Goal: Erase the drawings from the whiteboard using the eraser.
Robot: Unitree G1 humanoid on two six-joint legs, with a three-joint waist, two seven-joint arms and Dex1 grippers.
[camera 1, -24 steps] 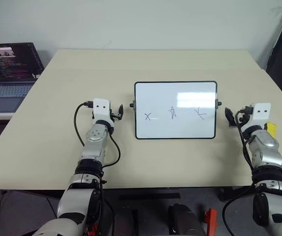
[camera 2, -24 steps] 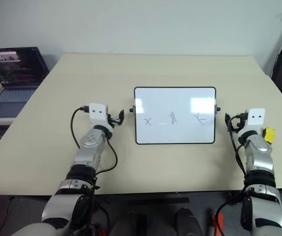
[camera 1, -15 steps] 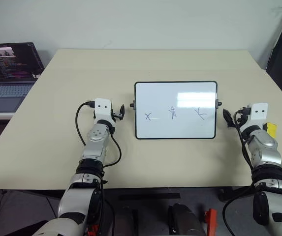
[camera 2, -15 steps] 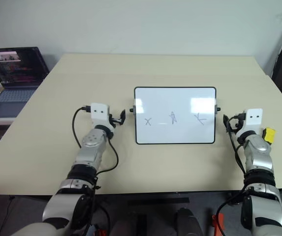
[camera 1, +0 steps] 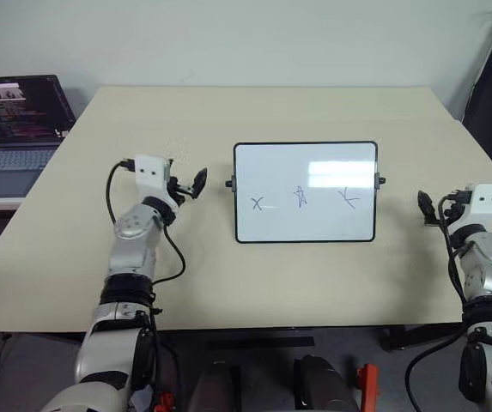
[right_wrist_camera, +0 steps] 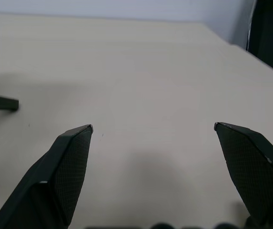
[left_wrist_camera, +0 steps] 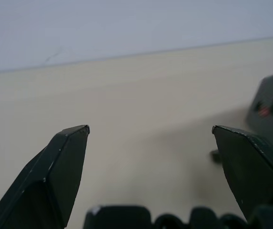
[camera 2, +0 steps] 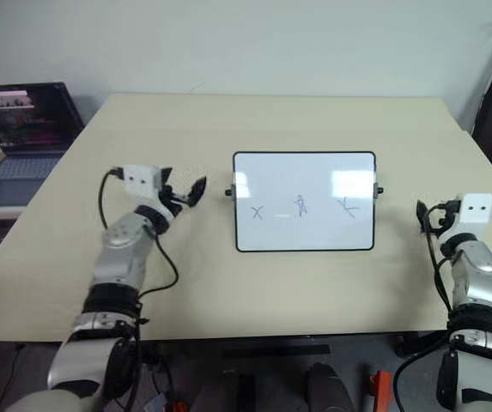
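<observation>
The whiteboard (camera 1: 306, 192) stood upright near the middle of the pale counter (camera 1: 271, 112), its three drawings (camera 1: 301, 200) in a row across its lower half, none of them wiped yet. The left tool (camera 1: 196, 182) hovered just beside the board's left edge, apart from it, with its two black fingers (left_wrist_camera: 65, 162) spread wide and nothing between them. The right tool (camera 1: 428, 206) hung near the counter's right edge, well clear of the board's right knob, also spread wide and empty. With both arms held off to the sides, the board was left fully exposed, probably so the marks could be seen and approached freely. The eraser could not be made out, so its place could not be told. A laptop (camera 1: 18, 129) sat off the counter's left side.
</observation>
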